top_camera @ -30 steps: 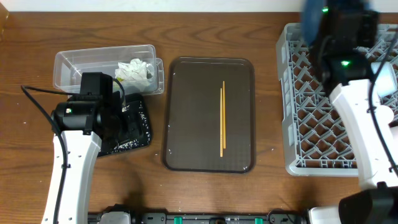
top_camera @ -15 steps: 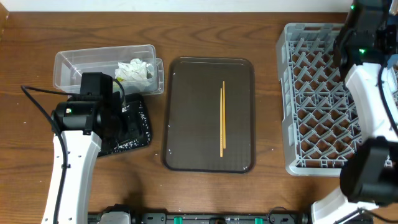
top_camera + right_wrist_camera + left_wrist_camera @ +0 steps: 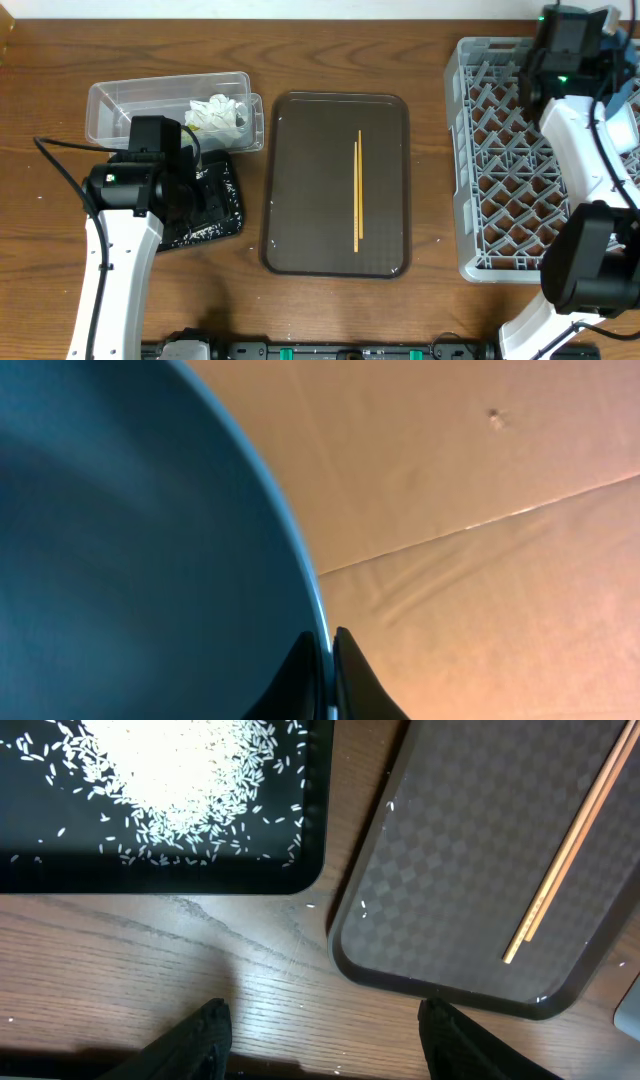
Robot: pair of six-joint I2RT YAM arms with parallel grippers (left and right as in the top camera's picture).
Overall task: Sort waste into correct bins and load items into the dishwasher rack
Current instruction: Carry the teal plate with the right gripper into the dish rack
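Dark-blue bowl (image 3: 130,540): rim pinched in the right jaws, shut thin on it, at the rack's (image 3: 455,160) far edge; the rack floor lies nearward. Chopsticks (image 3: 357,190): on brown tray (image 3: 310,200), long axis front-to-back, right of the left jaws, which gape wide, empty, beside the rice (image 3: 180,780).

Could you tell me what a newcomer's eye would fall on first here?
The pair of chopsticks lying lengthwise on the brown tray in the middle stands out first. To its left, a black tray holds a heap of white rice; at far right, the right tool pinches the rim of a blue bowl.
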